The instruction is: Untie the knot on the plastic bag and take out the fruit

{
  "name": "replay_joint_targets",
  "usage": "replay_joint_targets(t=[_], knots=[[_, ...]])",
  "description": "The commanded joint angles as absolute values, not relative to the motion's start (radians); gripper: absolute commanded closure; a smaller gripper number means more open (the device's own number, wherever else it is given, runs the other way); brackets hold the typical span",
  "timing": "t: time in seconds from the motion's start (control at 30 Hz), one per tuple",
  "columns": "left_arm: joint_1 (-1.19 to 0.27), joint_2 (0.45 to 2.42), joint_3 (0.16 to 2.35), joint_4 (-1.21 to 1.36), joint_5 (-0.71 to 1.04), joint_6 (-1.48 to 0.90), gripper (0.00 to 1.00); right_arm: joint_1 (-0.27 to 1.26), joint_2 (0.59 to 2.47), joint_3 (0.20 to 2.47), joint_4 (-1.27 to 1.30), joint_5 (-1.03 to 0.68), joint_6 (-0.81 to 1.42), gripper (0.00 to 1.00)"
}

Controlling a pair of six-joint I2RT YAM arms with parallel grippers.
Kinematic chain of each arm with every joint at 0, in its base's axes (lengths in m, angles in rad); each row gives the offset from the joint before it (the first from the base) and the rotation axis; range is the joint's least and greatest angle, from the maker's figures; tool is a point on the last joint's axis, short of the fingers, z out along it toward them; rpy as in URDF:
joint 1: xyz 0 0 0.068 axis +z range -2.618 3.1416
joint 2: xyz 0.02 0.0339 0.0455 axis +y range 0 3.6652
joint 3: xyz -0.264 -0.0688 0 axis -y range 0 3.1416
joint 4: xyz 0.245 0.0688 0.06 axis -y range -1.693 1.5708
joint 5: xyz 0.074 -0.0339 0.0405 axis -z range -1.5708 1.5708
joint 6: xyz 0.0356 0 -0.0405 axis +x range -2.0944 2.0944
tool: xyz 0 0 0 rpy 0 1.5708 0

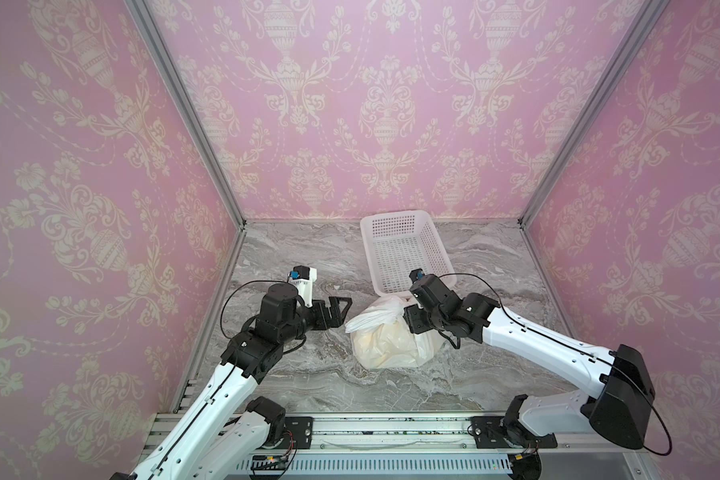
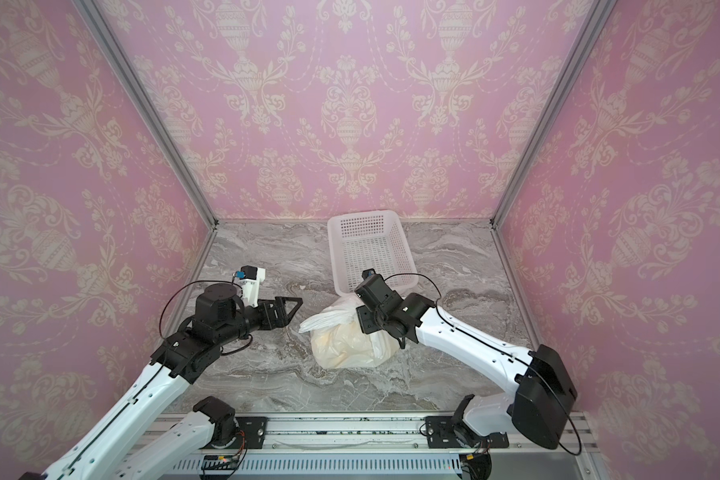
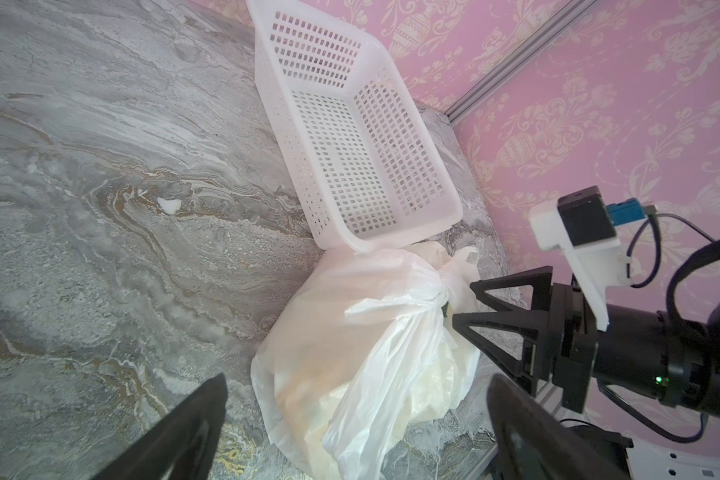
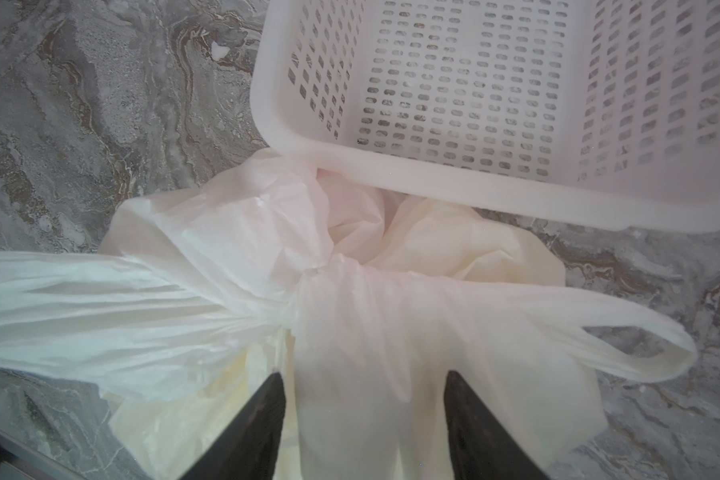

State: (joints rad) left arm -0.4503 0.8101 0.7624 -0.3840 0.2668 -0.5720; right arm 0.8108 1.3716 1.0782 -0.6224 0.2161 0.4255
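Note:
The plastic bag (image 1: 385, 345) lies on the marble table just in front of the basket; both top views show it (image 2: 346, 345). Its knot (image 3: 438, 287) (image 4: 308, 286) is tied, with one loop handle (image 4: 641, 349) lying loose beside it. The fruit is hidden inside; only a yellowish tint shows through the plastic. My right gripper (image 4: 364, 386) (image 3: 464, 303) is at the knot, its fingers apart on either side of a band of bag plastic. My left gripper (image 1: 344, 309) (image 3: 356, 378) hovers wide open just left of the bag, holding nothing.
An empty white perforated basket (image 1: 391, 216) (image 3: 391, 245) stands behind the bag, its near rim (image 4: 433, 178) touching the plastic. Pink patterned walls with metal corner posts close in the table on three sides. A small white speck (image 3: 169, 204) lies on the marble.

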Motion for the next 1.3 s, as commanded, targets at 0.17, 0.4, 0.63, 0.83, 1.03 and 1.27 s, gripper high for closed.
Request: replay_joint_targets(t=[0.17, 0.4, 0.63, 0.83, 1.03, 1.27], knots=[[-0.616, 0.939, 0.873, -0.435, 0.072, -0.484, 0.01, 0.804, 1.398, 1.113, -0.644, 0.217, 0.411, 0.87], [-0.72, 1.128, 0.973, -0.464, -0.019, -0.441, 0.01, 0.829, 1.365, 1.109, -0.609, 0.173, 0.357, 1.0], [-0.767, 1.261, 1.031, -0.444, -0.035, -0.411, 0.02, 0.904, 1.305, 1.077, -0.54, 0.143, 0.271, 1.0], [-0.777, 1.315, 1.046, -0.448, -0.048, -0.392, 0.04, 0.913, 1.308, 1.076, -0.531, 0.147, 0.264, 1.0], [-0.776, 1.337, 1.043, -0.419, -0.012, -0.379, 0.32, 0.914, 1.327, 1.083, -0.531, 0.142, 0.262, 1.0], [-0.776, 1.36, 1.042, -0.389, 0.01, -0.38, 0.67, 0.915, 1.329, 1.082, -0.53, 0.156, 0.26, 1.0]])
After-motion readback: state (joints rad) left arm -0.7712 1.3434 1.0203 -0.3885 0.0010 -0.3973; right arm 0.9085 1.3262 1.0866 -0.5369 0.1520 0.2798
